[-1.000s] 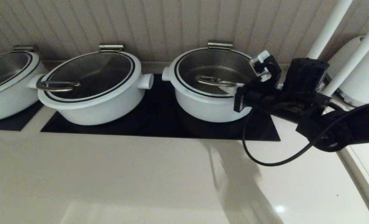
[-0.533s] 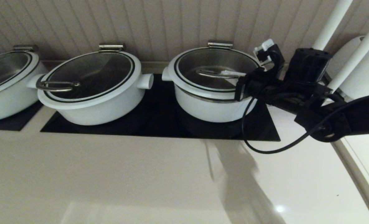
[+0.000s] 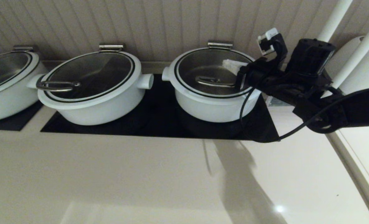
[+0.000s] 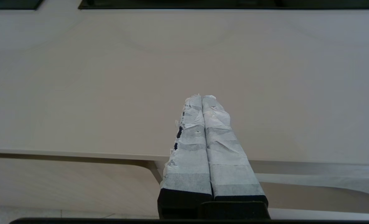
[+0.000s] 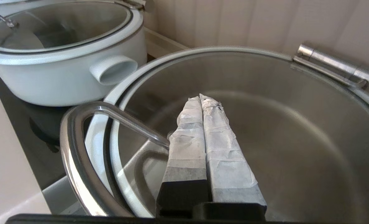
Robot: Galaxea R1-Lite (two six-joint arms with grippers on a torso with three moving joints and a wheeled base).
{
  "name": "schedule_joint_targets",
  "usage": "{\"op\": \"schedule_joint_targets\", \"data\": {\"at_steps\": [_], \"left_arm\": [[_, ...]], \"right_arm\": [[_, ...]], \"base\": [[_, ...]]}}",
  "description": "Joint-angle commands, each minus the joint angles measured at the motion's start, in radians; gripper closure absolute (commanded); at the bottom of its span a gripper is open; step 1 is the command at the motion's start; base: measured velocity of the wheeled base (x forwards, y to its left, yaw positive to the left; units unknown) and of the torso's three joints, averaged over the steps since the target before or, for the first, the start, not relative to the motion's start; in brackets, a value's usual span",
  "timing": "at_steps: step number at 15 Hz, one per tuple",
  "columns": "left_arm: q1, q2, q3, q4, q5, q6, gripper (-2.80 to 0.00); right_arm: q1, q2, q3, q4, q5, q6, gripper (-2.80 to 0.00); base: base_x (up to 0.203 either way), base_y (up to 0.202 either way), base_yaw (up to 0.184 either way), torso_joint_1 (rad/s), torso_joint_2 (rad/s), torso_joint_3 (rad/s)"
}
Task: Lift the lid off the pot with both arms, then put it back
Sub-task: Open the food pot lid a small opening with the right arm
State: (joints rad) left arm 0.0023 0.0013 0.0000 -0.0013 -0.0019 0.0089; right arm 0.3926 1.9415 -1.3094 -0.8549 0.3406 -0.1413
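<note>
The pot (image 3: 215,109) stands at the right of the black cooktop with its steel hinge clip (image 3: 220,44) at the back. The lid (image 3: 203,63) lies seated on it, its steel loop handle (image 3: 214,81) near the front edge. My right gripper (image 3: 231,65) hangs just above the lid's right side, higher than the handle, shut and empty. In the right wrist view its fingertips (image 5: 203,99) lie over the glass (image 5: 281,130), and the handle (image 5: 78,130) runs in behind one finger. My left gripper (image 4: 202,97) is shut and empty over bare beige counter, out of the head view.
A wider white pot (image 3: 91,93) with a loop-handled lid stands left of the task pot, and another (image 3: 3,87) at far left. A white appliance (image 3: 363,77) and white poles (image 3: 330,25) stand at the right. The wall is close behind.
Half a second ago the lid was raised off the pot on my right gripper's fingers. Now it sits on the pot again, and the gripper has risen clear of the handle.
</note>
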Motion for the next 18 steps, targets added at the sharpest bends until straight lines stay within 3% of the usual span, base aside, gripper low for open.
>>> {"op": "schedule_joint_targets", "data": {"at_steps": [1,8,12,18], "left_arm": [[0.001,0.0,0.0,0.0,0.0,-0.001,0.0],[0.001,0.0,0.0,0.0,-0.001,0.002,0.0],[0.001,0.0,0.0,0.0,0.0,0.0,0.0],[0.001,0.0,0.0,0.0,0.0,-0.003,0.0]], "right_arm": [[-0.008,-0.002,-0.002,-0.004,0.003,-0.001,0.0],[0.054,-0.072,0.016,0.024,0.011,0.022,0.0],[0.12,-0.117,0.125,0.061,0.017,0.038,0.0],[0.123,-0.06,0.192,0.056,0.004,0.046,0.0]], "base": [[0.0,0.0,0.0,0.0,0.0,0.0],[0.0,0.0,0.0,0.0,0.0,0.0],[0.0,0.0,0.0,0.0,0.0,0.0],[0.0,0.0,0.0,0.0,0.0,0.0]]}}
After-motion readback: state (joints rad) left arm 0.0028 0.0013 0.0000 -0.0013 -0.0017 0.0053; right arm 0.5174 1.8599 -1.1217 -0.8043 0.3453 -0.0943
